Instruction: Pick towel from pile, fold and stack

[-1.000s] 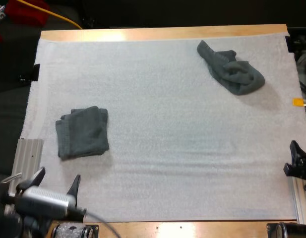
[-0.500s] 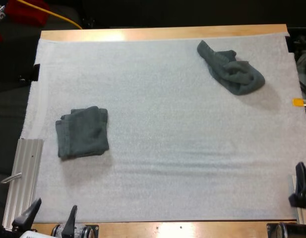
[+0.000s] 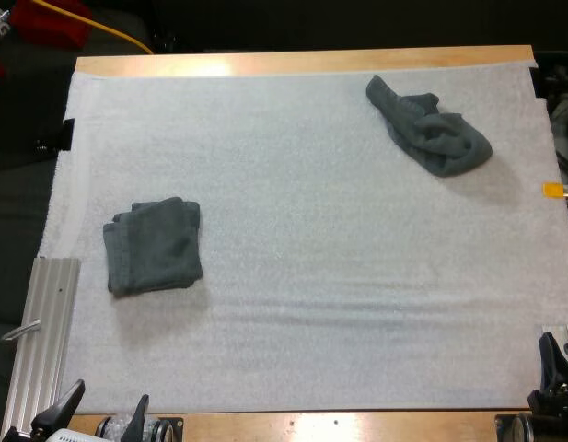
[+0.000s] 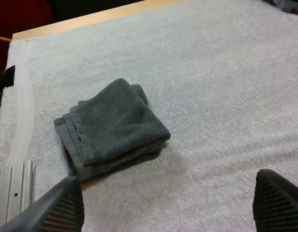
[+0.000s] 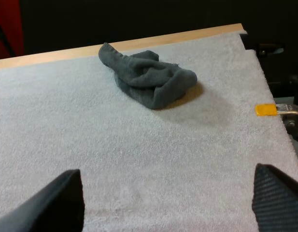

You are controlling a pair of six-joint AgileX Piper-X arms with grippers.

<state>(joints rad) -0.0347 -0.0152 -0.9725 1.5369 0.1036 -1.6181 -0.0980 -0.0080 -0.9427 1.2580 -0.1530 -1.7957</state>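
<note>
While folded towel (image 3: 154, 246) lies flat, crumpled towel (image 3: 431, 128) sits well apart.

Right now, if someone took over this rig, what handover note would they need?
Left pincer: open, holding nothing, at the mat's near edge, short of the folded towel.
Right pincer: open, holding nothing, at the near right corner, facing the crumpled towel across the mat.
Done: one towel lies folded on the mat's left side.
Left: the crumpled towel at the far right is not yet picked up, folded or stacked on the folded one.
</note>
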